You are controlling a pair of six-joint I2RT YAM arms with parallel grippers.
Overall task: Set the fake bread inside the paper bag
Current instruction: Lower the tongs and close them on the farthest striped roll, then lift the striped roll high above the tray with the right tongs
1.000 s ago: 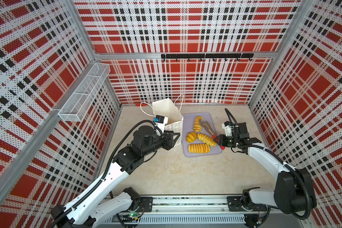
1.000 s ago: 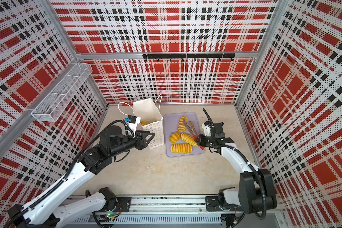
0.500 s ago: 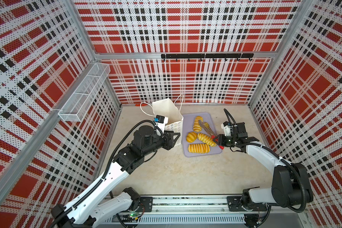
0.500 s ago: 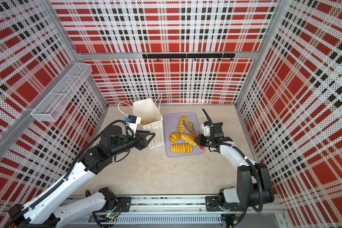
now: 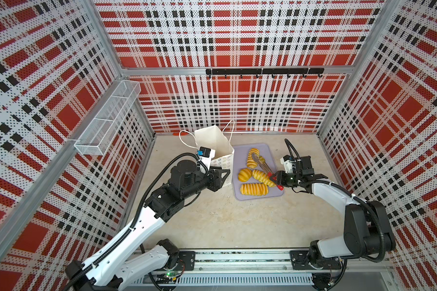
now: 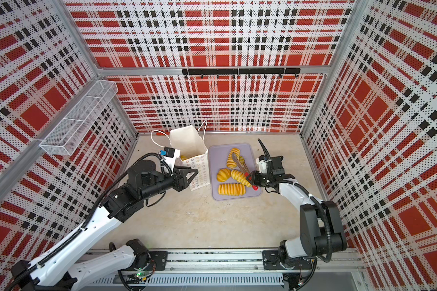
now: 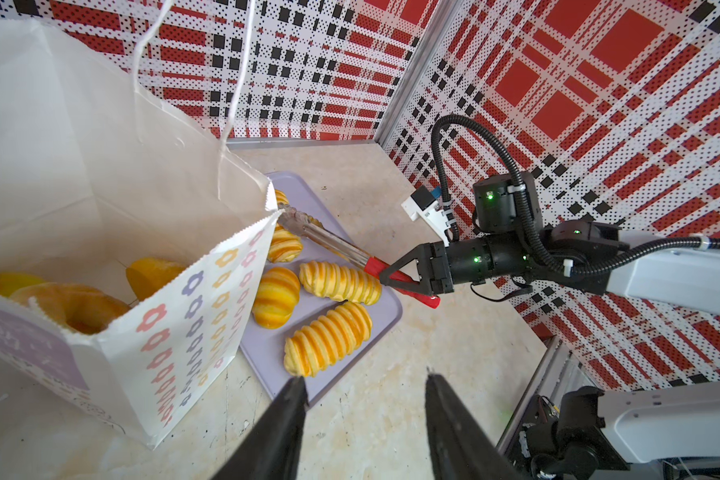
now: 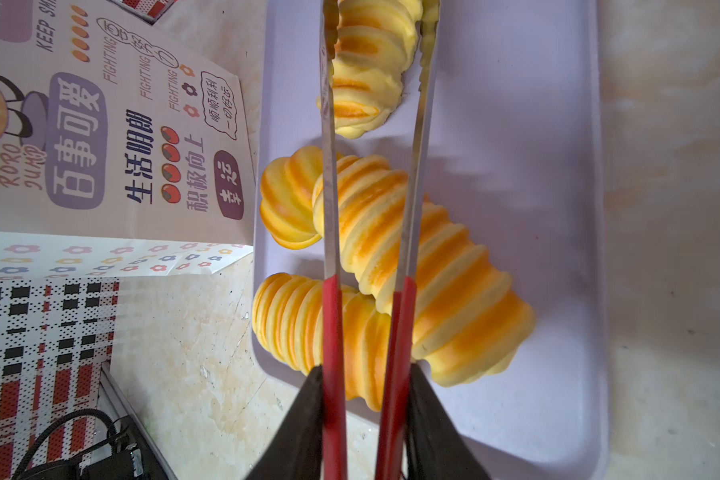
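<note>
Enclosure: red, black and white plaid walls (image 5: pixel 237 37) around a beige tabletop (image 5: pixel 225 221).
Right gripper (image 8: pixel 366 370): clenched on the red-handled metal tongs (image 8: pixel 329 187), lower centre of my wrist view.
Tongs tips: astride a glossy yellow ridged loaf (image 5: pixel 250 161) on the flat lilac tray (image 5: pixel 268 151), just right of centre in a top view; whether they pinch it, I cannot tell.
Left gripper (image 7: pixel 364 380): jaws apart, empty, beside the tall white paper bag (image 7: pixel 80 145).
Fake bread (image 7: pixel 275 297): three more on the tray, some already bagged.
Risk: the slick loaf could squirt from the tips; the tongs could twist in my grip; the unheld bag could tip if its rim is clipped.
</note>
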